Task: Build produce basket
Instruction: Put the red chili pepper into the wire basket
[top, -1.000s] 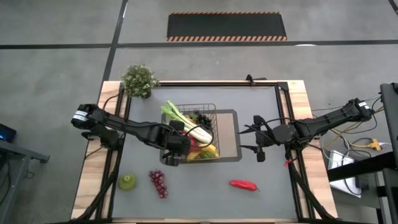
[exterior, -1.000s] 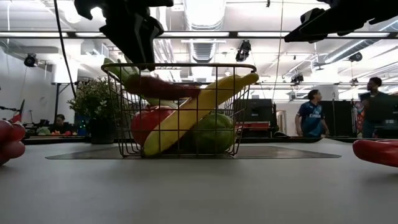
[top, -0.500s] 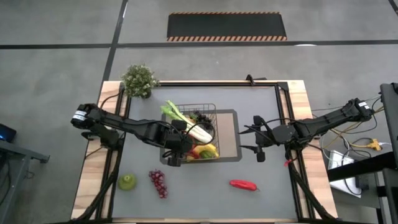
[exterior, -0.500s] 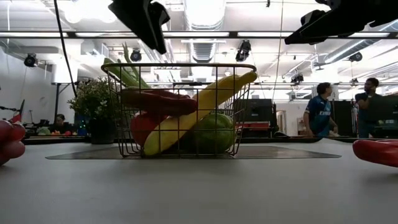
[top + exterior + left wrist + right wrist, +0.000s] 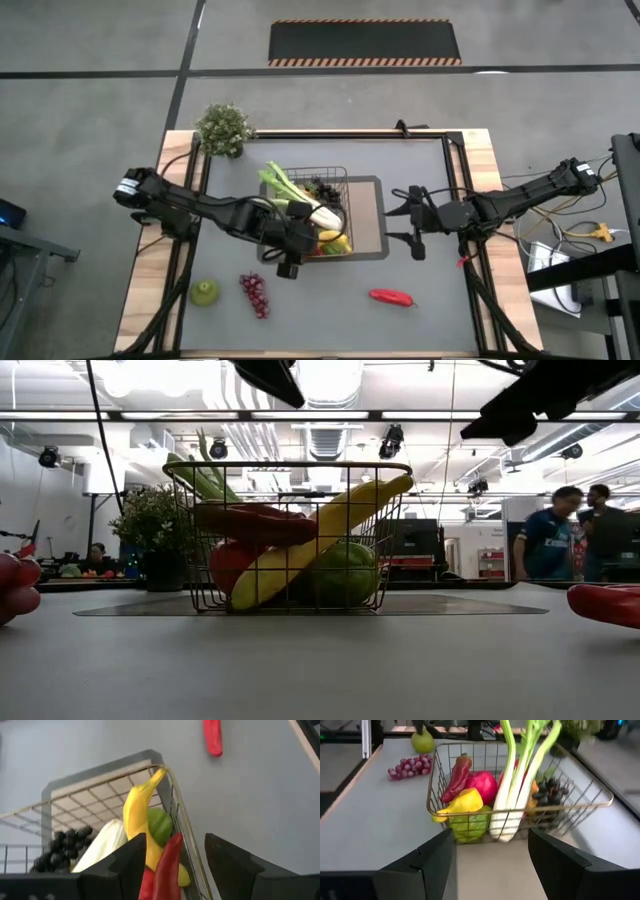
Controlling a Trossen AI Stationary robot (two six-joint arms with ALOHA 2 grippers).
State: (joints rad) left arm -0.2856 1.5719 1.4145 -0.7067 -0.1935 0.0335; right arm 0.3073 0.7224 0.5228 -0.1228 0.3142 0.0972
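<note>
One loose pepper (image 5: pixel 390 297): light, stiff, slick plastic, best pinched mid-body; left gripper (image 5: pixel 288 262) and right gripper (image 5: pixel 413 224) both spread, empty.

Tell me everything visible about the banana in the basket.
The banana is a long yellow toy, smooth like plastic. It lies slanted in the wire basket, low end at the floor, stem tip poking over the rim at a corner. A red pepper crosses over it, and it rests against a green piece. No tool touches it.
</note>
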